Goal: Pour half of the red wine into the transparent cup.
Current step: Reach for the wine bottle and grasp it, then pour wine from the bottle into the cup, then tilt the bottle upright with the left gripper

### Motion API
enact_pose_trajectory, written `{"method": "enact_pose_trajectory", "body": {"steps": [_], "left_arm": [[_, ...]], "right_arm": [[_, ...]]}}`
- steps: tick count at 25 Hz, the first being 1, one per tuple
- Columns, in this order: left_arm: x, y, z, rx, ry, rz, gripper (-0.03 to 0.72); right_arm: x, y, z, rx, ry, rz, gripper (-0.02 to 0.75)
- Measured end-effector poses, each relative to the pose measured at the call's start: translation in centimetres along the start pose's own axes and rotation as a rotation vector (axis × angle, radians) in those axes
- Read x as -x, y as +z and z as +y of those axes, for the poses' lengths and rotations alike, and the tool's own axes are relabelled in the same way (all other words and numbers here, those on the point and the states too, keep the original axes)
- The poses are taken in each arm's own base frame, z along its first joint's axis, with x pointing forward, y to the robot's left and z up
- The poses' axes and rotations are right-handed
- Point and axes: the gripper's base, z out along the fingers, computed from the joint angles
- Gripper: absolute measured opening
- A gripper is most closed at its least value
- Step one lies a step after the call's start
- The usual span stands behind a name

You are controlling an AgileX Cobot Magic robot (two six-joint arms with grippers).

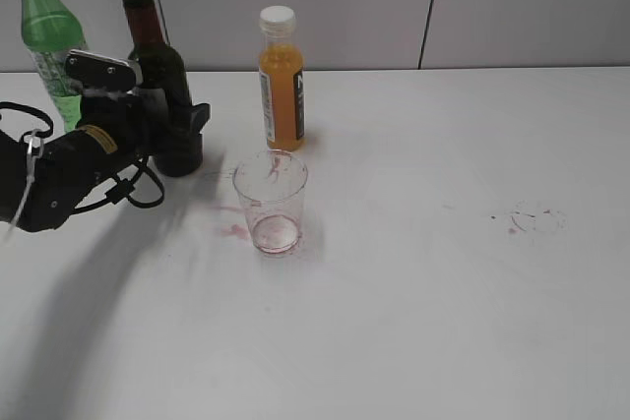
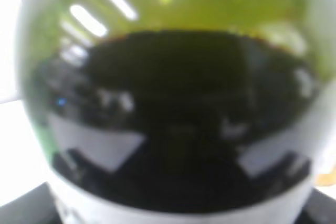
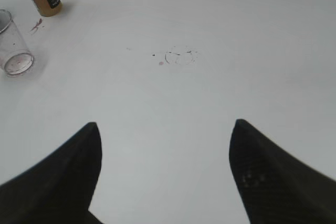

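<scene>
Taking the transparent cup (image 1: 271,202) as the landmark: farthest to its left and behind stands a green plastic bottle (image 1: 44,29) with a tan cap. Next, still left of the cup and a little behind it, stands the dark wine bottle (image 1: 159,66), upright on the white table (image 1: 423,322). The left gripper (image 1: 165,123) reaches in from the left edge with its fingers clamped around the bottle's lower body. The left wrist view is filled by blurred dark glass, where the red wine (image 2: 173,129) shows as a near-black mass below a greenish upper band.

The cup itself stands upright and holds no wine, only reddish stains inside and a pink ring at its base. A small pink splash (image 1: 234,231) lies on the table just left of it. Behind the cup and slightly right stands an orange juice bottle (image 1: 281,81) with a white cap.

Well to the cup's right, a faint ring-shaped stain (image 1: 536,218) marks the table. The right gripper (image 3: 164,129) hangs above the table near that stain, its dark fingers (image 3: 79,150) spread wide with nothing between them.
</scene>
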Motion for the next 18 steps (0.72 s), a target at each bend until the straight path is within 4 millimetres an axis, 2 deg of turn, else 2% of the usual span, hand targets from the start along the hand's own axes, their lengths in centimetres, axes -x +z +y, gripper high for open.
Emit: {"method": "enact_pose_trajectory", "body": {"steps": [11,18], "left_arm": [[0.0,0.0,0.0,-0.015,0.046,-0.028,0.54],[1.7,-2.2,1.0,0.116,0.023,-0.01,0.54]], "right_arm": [[0.0,0.0,0.0,0.0,0.0,0.0,0.571],[0.0,0.0,0.0,0.0,0.0,0.0,0.571]]}}
